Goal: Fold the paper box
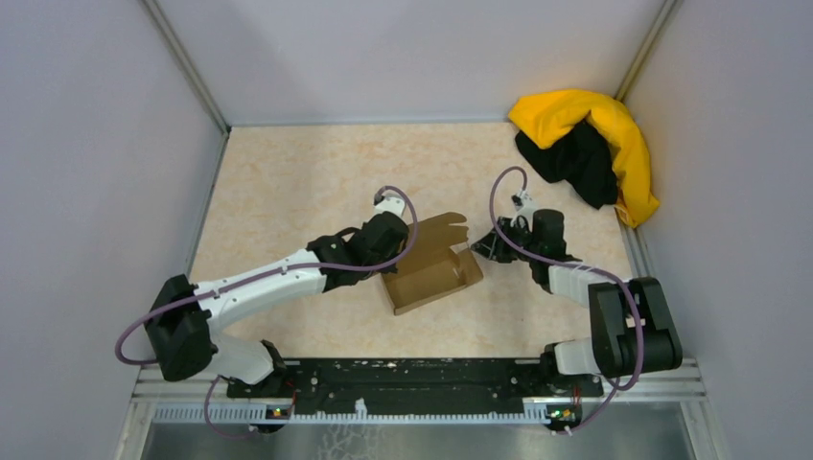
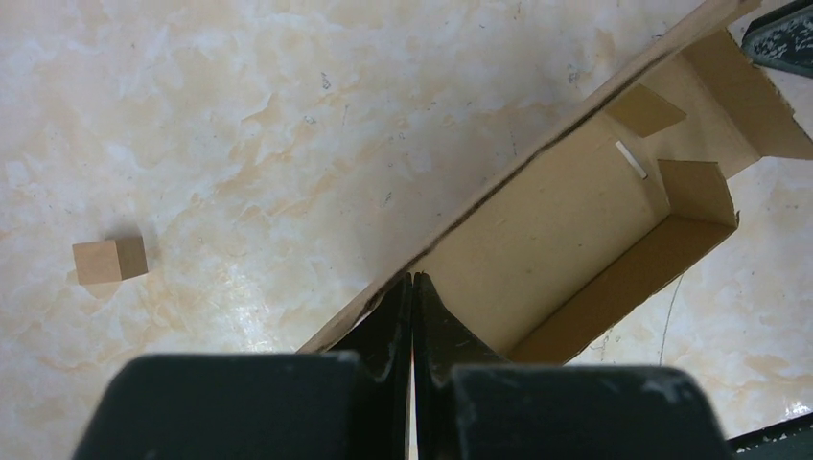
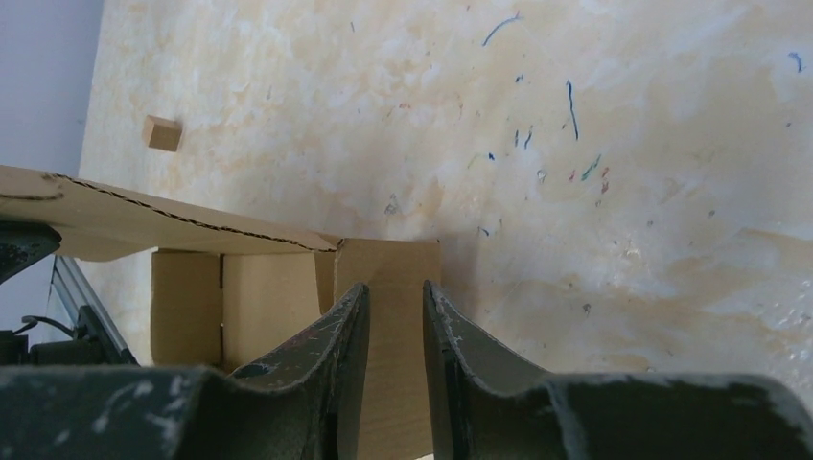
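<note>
Here the pale marbled table [image 1: 288,172] carries everything, and I place the rest by the paper box [image 1: 431,273]. The box sits near the middle of the table, between my two arms, turned at a slant. It is half formed: a brown tray open at the top, its walls raised, with a broad flap with rounded tabs standing out from its far side.

Well beyond the box, off to its far right, a yellow-and-black cloth heap [image 1: 585,144] lies bunched against the wall.

My left gripper [image 2: 412,287] reaches the box from its left side. Its fingers are pressed tight together, with nothing between them.

My right gripper [image 3: 393,286] is at the right end of the box. Its jaws stand a little apart and clamp nothing. The end flap fills the gap just past the tips, and I cannot tell whether they touch it.

A small tan block [image 2: 110,260] lies on the bare table, apart from the box on its outer side, away from the long wall.
</note>
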`<state>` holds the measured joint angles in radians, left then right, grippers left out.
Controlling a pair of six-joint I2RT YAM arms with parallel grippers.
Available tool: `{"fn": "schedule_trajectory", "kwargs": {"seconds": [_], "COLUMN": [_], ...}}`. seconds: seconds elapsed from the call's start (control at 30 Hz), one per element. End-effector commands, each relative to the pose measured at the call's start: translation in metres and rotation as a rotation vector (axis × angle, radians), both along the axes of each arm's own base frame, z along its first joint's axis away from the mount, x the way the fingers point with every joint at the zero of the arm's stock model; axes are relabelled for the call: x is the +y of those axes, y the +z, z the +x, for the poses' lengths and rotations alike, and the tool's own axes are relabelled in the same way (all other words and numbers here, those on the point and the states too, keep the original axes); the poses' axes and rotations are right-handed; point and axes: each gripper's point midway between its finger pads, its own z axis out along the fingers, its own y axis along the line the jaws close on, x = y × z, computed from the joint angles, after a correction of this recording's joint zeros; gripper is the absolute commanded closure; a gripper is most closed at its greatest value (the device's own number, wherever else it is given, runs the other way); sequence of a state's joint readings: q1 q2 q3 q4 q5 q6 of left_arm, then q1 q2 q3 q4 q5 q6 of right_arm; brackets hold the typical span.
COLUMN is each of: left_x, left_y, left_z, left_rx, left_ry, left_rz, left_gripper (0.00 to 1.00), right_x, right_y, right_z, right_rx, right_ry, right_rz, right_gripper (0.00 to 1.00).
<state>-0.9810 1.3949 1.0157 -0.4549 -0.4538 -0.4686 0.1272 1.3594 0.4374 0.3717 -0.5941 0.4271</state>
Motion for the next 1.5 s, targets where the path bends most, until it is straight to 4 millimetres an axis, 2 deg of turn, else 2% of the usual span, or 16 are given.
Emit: {"fn": "schedule_trajectory", "kwargs": {"seconds": [0.0,0.03,0.07,0.13,0.17,0.37,0.47,0.63,0.73,0.83,1.1,1.3,1.47], "left_x": [-0.011,-0.012,-0.014,-0.018,-0.019,-0.015,-0.01,-0.01,-0.014,-0.02,-0.033,-0.031,-0.035], "left_y": [0.006,0.005,0.006,0.01,0.013,0.034,0.053,0.096,0.11,0.109,0.079,0.059,0.054], "left_z": [0.007,0.007,0.008,0.009,0.009,0.017,0.019,0.016,0.015,0.015,0.012,0.027,0.034], "left_rx": [-0.016,-0.015,-0.018,-0.027,-0.036,-0.074,-0.109,-0.18,-0.2,-0.182,-0.09,-0.056,-0.035], "left_ry": [-0.018,-0.028,-0.041,-0.077,-0.091,-0.165,-0.188,-0.258,-0.305,-0.357,-0.496,-0.491,-0.496], "left_rz": [-0.03,-0.028,-0.031,-0.038,-0.041,-0.098,-0.134,-0.183,-0.187,-0.175,-0.149,-0.087,-0.084], "left_gripper": [0.98,0.98,0.94,0.72,0.68,0.67,0.63,0.48,0.4,0.38,0.37,0.37,0.39], "right_x": [0.007,0.007,0.007,0.008,0.008,0.008,0.009,0.009,0.01,0.01,0.012,0.013,0.014], "right_y": [0.012,0.011,0.011,0.011,0.011,0.011,0.011,0.012,0.013,0.012,0.011,0.01,0.01], "right_z": [-0.004,-0.005,-0.005,-0.006,-0.005,-0.005,-0.005,-0.006,-0.006,-0.007,-0.008,-0.008,-0.009], "right_rx": [-0.066,-0.065,-0.065,-0.064,-0.065,-0.062,-0.063,-0.062,-0.061,-0.06,-0.054,-0.049,-0.048], "right_ry": [0.045,0.048,0.048,0.053,0.053,0.057,0.059,0.065,0.069,0.071,0.079,0.086,0.09], "right_rz": [0.008,0.009,0.008,0.008,0.009,0.011,0.01,0.012,0.014,0.016,0.025,0.031,0.033], "right_gripper": [0.73,0.73,0.73,0.73,0.73,0.73,0.73,0.73,0.73,0.73,0.73,0.72,0.73]}}
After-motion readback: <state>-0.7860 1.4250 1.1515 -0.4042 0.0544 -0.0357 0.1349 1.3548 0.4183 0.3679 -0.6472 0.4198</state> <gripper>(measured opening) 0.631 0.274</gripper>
